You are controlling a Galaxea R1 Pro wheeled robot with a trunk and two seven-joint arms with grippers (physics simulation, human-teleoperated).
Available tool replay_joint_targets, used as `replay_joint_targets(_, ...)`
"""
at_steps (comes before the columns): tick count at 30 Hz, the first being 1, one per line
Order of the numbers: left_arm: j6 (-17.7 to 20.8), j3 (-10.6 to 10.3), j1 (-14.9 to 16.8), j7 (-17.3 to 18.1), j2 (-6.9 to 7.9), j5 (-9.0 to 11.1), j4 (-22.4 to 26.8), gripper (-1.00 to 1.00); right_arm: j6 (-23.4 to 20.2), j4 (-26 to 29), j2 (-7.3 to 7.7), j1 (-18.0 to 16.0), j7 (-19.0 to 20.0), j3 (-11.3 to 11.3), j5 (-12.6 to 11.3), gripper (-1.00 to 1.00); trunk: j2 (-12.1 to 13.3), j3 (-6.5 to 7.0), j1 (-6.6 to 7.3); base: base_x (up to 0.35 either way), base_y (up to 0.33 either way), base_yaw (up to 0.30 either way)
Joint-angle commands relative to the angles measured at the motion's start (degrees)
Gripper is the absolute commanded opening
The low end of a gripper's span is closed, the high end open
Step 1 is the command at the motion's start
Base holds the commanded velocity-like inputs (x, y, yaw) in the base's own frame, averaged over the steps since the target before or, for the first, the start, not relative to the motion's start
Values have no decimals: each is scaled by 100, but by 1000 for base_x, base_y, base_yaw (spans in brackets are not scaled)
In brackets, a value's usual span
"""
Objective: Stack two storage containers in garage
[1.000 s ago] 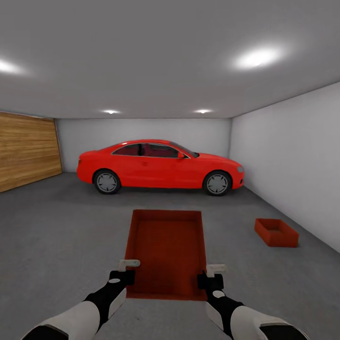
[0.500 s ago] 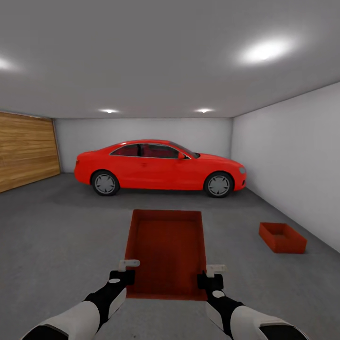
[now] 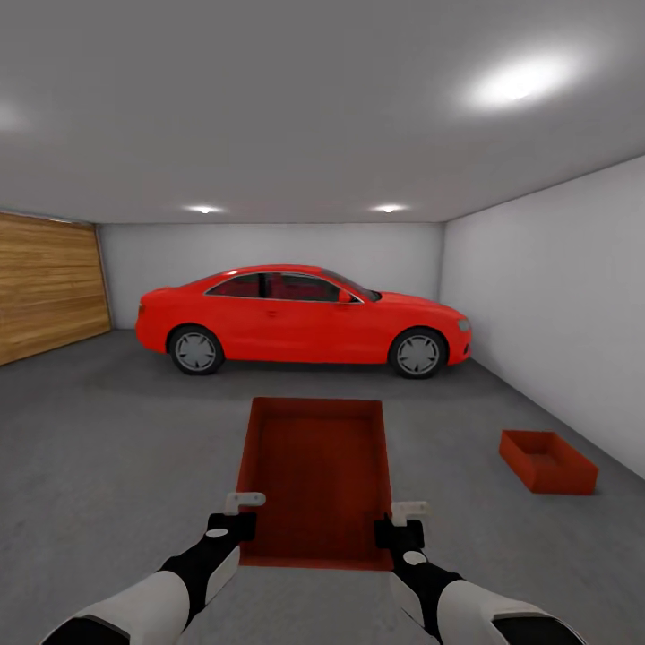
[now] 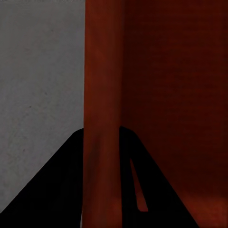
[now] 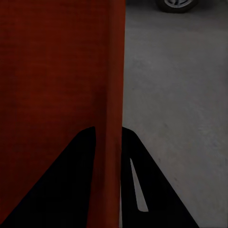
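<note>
One storage container (image 3: 315, 479) is carried in front of the trunk inside the garage, gripped on both long walls: the left pincer (image 3: 240, 512) is clamped over the left wall and the right pincer (image 3: 405, 523) over the right wall, and in each wrist view a thin red wall is seen pinched between two dark fingers (image 4: 102, 190) (image 5: 109, 185). The second container (image 3: 548, 461) rests on the grey floor (image 3: 107, 448) to the right, near the pale side wall (image 3: 555, 296) and well apart from the red car (image 3: 300, 315). Since each hold is on a thin rim only, the carried box could be twisted or slipped if the two arms were moved unevenly. A misaligned stack could result if the approach were not squared to the lower box, and that box could be nudged toward the wall by a low descent.
</note>
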State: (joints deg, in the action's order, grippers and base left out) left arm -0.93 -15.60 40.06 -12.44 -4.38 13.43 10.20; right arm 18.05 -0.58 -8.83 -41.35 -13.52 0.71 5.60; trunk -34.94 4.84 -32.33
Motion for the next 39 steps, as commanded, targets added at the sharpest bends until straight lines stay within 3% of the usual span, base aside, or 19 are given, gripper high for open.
replay_joint_targets(1,-3,180,2,-56,-1,133,-18,-100,67,14,-1,-4,-46,157,46,-100,-2,-1,-5,322,0,0)
replay_joint_targets(39,-4,180,2,-56,-1,133,-18,-100,81,15,-4,-4,-46,166,46,-100,-2,-1,-5,322,0,0)
